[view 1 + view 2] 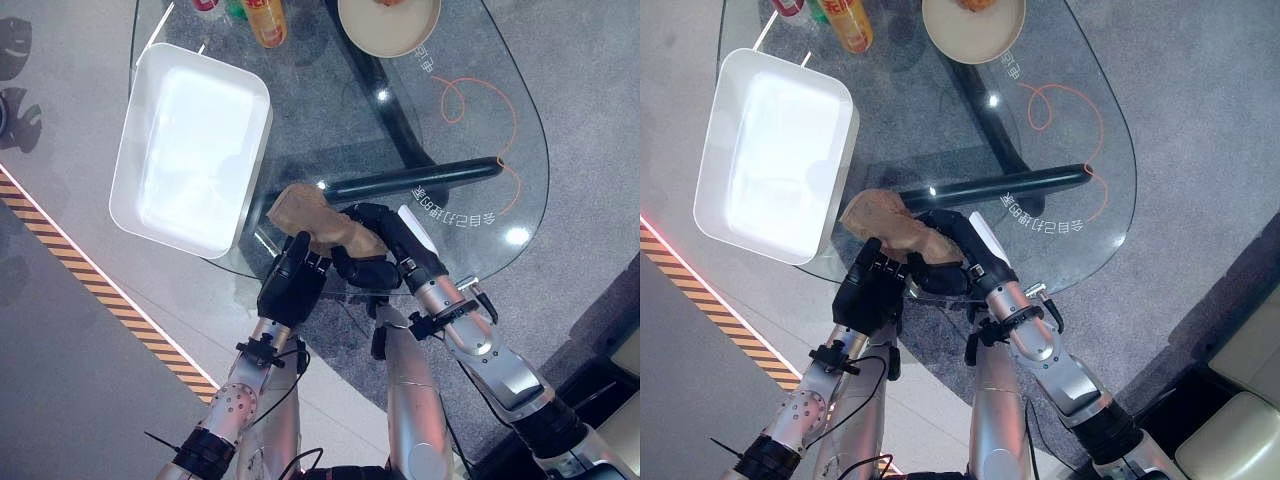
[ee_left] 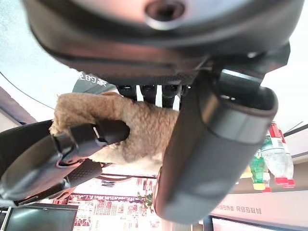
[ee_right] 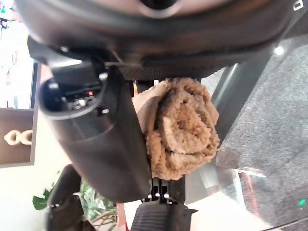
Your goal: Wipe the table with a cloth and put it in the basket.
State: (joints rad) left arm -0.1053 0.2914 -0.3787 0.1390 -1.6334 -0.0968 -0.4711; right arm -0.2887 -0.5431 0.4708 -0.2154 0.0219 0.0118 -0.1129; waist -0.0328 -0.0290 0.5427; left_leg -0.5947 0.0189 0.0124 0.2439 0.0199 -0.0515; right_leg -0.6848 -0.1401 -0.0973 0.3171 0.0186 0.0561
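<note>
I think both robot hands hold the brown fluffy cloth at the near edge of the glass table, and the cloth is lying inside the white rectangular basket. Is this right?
Not quite. The brown fluffy cloth is not in the white rectangular basket; it is held up above the glass table beside it, as the left eye view shows. The left robot hand and right robot hand do hold it at the near edge.

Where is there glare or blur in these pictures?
In the left eye view, the white basket is washed out by glare and bright lamp spots sit on the glass table. In the left wrist view, the left hand is close and blurred, and the bottles behind are soft. In the right wrist view, the cloth is sharp and the background overexposed.
</note>
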